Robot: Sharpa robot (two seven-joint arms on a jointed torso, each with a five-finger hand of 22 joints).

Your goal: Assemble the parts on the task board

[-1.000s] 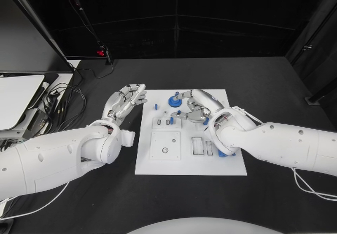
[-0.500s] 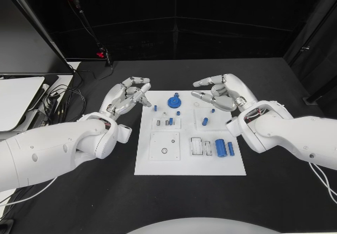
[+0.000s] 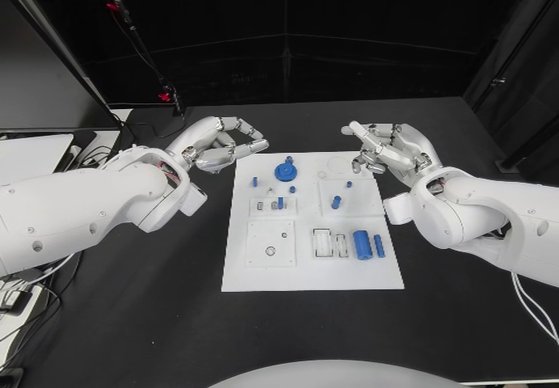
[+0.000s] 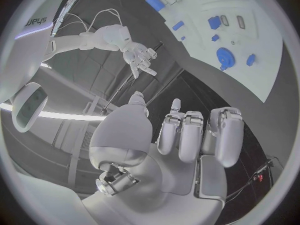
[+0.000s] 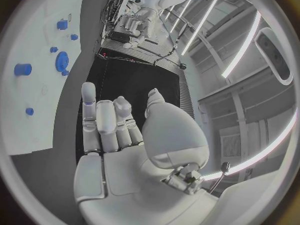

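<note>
Since a second ago, only the right hand has withdrawn from the task board [image 3: 313, 271]: that hand [image 3: 390, 148], which I had curled over the upper middle of the plate, now sits off its upper right corner above the black table [image 3: 466, 323], and the left hand [image 3: 221, 144] has moved up, its fingertips now at the board's upper left corner. I record both hands as holding nothing. The left hand's fingers are loosely curled and apart; the right hand's fingers are spread, and the right wrist view shows them extended with an empty palm [image 5: 119, 135]. The left wrist view confirms an empty palm [image 4: 181, 150] as well. On the board, centre of the frame, I note a blue gear-shaped part [image 3: 285, 171] near the upper edge, a small blue peg [image 3: 335, 202] standing right of centre, and a blue cylinder [image 3: 363, 243] lying in the lower right area beside a slimmer blue piece [image 3: 379, 246]. Neither hand touches any part.
</note>
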